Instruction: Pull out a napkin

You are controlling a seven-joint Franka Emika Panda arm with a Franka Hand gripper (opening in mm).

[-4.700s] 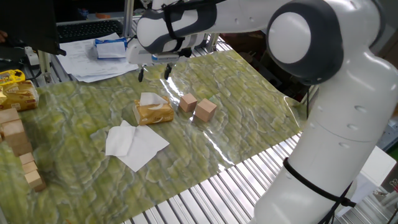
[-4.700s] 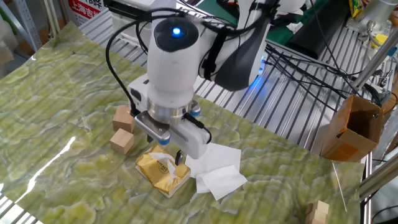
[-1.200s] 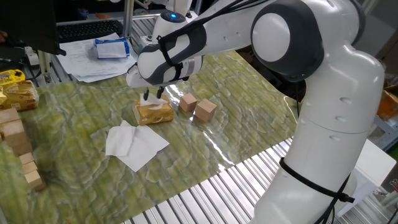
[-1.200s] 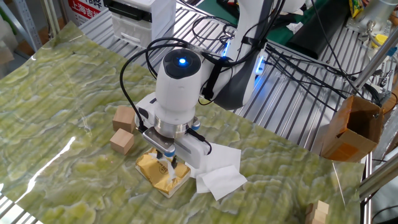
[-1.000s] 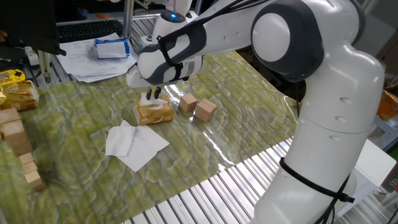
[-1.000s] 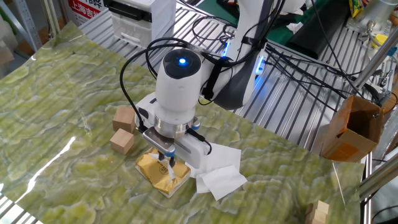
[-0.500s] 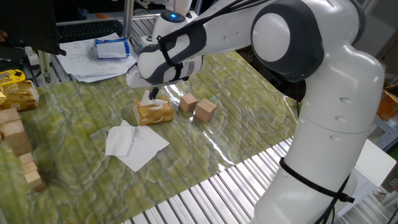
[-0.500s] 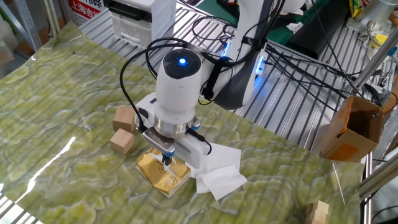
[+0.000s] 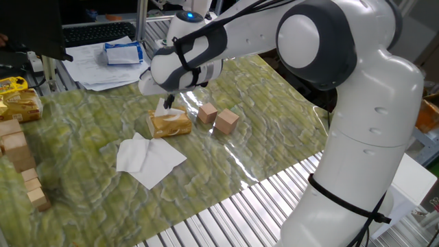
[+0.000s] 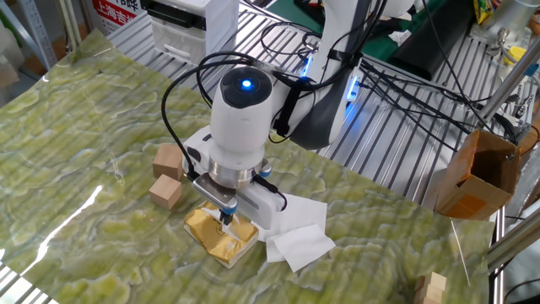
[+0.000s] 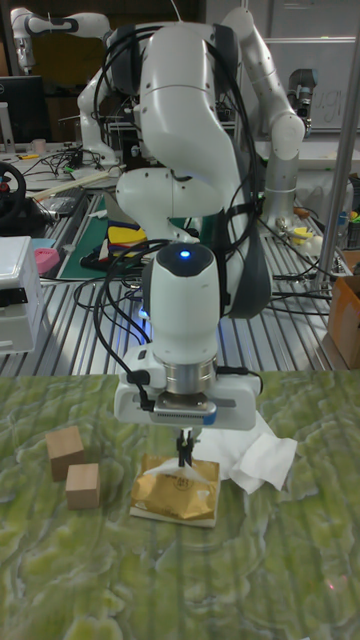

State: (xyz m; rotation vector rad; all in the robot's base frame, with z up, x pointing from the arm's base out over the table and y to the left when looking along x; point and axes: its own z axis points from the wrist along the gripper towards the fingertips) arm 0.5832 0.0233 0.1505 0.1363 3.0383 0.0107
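A golden-yellow pack (image 9: 169, 125) lies on the green mat, also seen in the other fixed view (image 10: 218, 236) and the tall view (image 11: 177, 491). The napkin (image 9: 163, 108) sticks up from its top as a small white tuft. My gripper (image 9: 167, 103) points straight down over the pack, its fingers together and pinching that tuft. From the other side, the gripper (image 10: 224, 218) has its tips close above the pack's top slot. In the tall view the gripper (image 11: 184, 451) hangs just over the pack's middle.
Loose white sheets (image 9: 147, 159) (image 10: 295, 233) lie on the mat beside the pack. Two wooden blocks (image 9: 208, 113) (image 9: 227, 121) sit close to it on its other side. More blocks (image 9: 18, 151) and yellow packs (image 9: 18, 103) stand at the left edge, with printed papers (image 9: 96, 68) behind.
The gripper came down from above the pack, and its fingers closed on the white tuft. In the last half second it has risen slightly.
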